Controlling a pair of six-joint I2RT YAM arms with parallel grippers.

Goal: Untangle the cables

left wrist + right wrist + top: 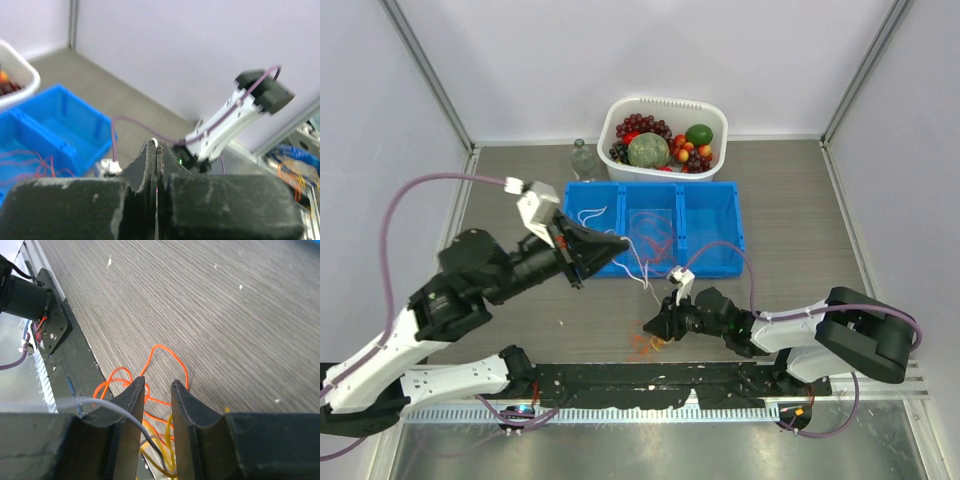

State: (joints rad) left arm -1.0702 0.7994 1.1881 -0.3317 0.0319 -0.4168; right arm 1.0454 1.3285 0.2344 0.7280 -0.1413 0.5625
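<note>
My left gripper [623, 242] is raised over the front edge of the blue bin [655, 186] and is shut on a thin white cable [640, 272] that hangs down toward the table. In the left wrist view the gripper [157, 147] has its jaws pressed together, with a bit of white cord at the tips. My right gripper [651, 328] is low over a tangle of orange cables [645, 346] at the near table edge. In the right wrist view the gripper [157, 384] is slightly open. Yellow cables [170, 437] lie between the jaws, orange cables [165, 349] loop beyond them, and the white cable [100, 402] crosses the left finger.
The blue bin has three compartments, with white cords [592, 215] in the left one and red cords [655, 240] in the middle one. A white basket [665, 102] of fruit and a clear bottle [584, 160] stand behind it. The black base rail [52, 325] lies beside the tangle.
</note>
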